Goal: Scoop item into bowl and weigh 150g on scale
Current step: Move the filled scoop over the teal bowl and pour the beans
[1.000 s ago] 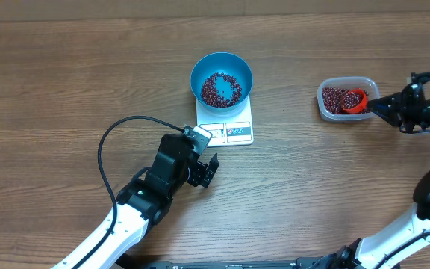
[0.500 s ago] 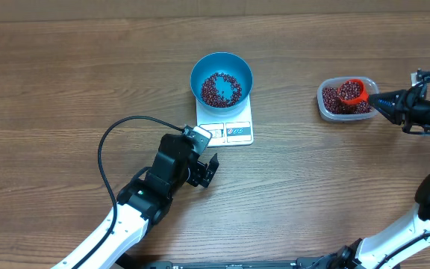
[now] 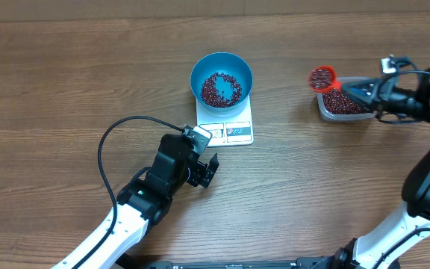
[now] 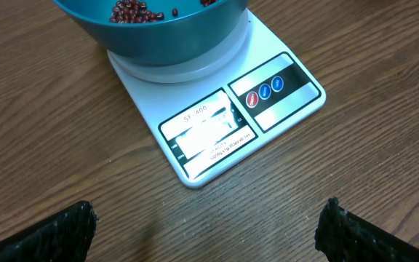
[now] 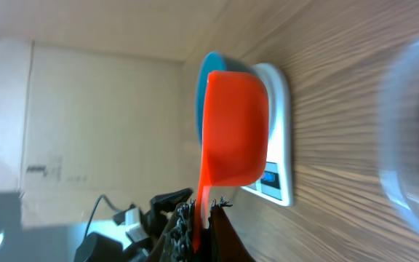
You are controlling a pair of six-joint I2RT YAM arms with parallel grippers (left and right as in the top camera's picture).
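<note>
The blue bowl (image 3: 195, 75) stands on the white scale (image 3: 230, 132) and holds dark red-brown beans (image 3: 221, 88). My right gripper (image 3: 366, 91) is shut on the handle of a red scoop (image 3: 322, 78). The scoop is full of beans and hangs just left of the clear container (image 3: 346, 110). From the right wrist, the scoop (image 5: 235, 124) shows its underside, with the handle pinched in the gripper (image 5: 204, 218) and the bowl (image 5: 208, 65) beyond. My left gripper (image 3: 209, 170) rests open in front of the scale (image 4: 217, 138), its fingers (image 4: 57, 236) wide apart and nothing between them.
More beans lie in the clear plastic container at the right, seen blurred in the right wrist view (image 5: 413, 145). A black cable (image 3: 114, 131) loops over the table by the left arm. Bare wood lies between bowl and container.
My right gripper has lifted the loaded scoop out of the container and carried it left, towards the bowl. The left arm has not moved.
</note>
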